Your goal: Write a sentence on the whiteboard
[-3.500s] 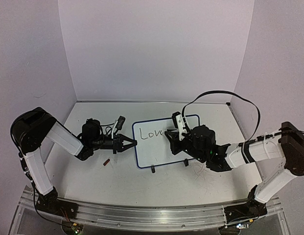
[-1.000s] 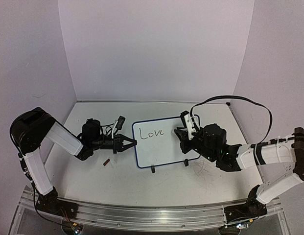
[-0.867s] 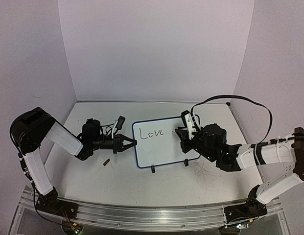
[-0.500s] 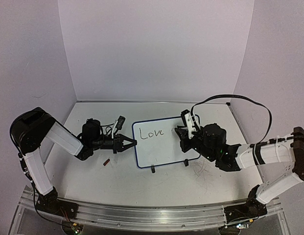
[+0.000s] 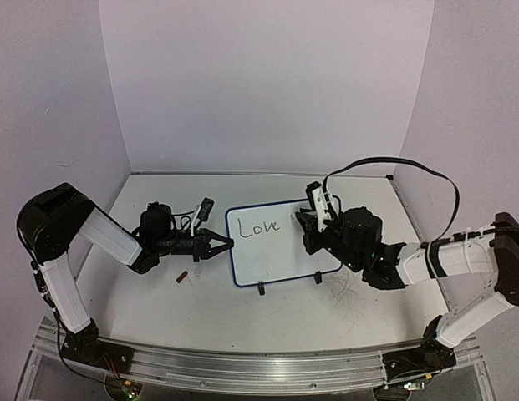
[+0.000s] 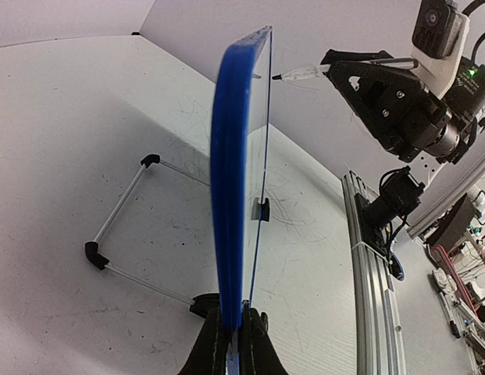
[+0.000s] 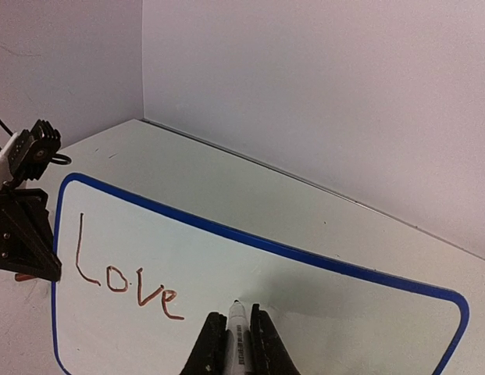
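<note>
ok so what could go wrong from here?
1. The whiteboard is clamped only at its left edge by the left jaws. Pressure from the marker further right could swing or tip it.
2. The marker tip sits just right of "Love", so the next word may crowd it or smear the ink.

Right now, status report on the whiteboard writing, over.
Left gripper shut on whiteboard rim. Right gripper shut on marker, tip at board. Sentence stops at "Love". Red cap left of board, not obstructing.
</note>
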Available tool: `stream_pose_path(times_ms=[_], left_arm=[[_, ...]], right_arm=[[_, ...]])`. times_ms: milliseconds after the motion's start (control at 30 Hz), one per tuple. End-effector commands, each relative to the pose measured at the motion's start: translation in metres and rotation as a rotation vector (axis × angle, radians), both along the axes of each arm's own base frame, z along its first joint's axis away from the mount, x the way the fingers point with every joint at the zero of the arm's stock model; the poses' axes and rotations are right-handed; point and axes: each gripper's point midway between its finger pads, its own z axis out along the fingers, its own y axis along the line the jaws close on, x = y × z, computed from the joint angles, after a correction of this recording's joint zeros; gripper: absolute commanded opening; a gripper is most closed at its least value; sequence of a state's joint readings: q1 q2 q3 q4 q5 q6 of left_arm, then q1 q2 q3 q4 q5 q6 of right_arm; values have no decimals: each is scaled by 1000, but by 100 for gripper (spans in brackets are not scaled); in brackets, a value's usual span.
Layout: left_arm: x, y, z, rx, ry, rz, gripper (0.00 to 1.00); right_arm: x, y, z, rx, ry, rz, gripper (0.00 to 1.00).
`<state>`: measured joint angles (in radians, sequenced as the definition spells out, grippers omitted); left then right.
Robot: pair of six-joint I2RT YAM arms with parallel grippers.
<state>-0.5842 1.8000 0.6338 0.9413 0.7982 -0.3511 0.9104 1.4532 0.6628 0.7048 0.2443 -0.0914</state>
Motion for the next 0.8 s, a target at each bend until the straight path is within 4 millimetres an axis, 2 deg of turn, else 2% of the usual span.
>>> stream_pose_path(times_ms=[0,233,767], left_arm=[[5,2,5,11,-31,26,0],[5,2,8,7,-37,26,0],[6,1,12,4,-43,23,0]], right_arm=[[9,4,26,53,-59,-36,0],[10,1,14,25,-37,-53,0],[-2,-10,-10,21,37,-47,0]])
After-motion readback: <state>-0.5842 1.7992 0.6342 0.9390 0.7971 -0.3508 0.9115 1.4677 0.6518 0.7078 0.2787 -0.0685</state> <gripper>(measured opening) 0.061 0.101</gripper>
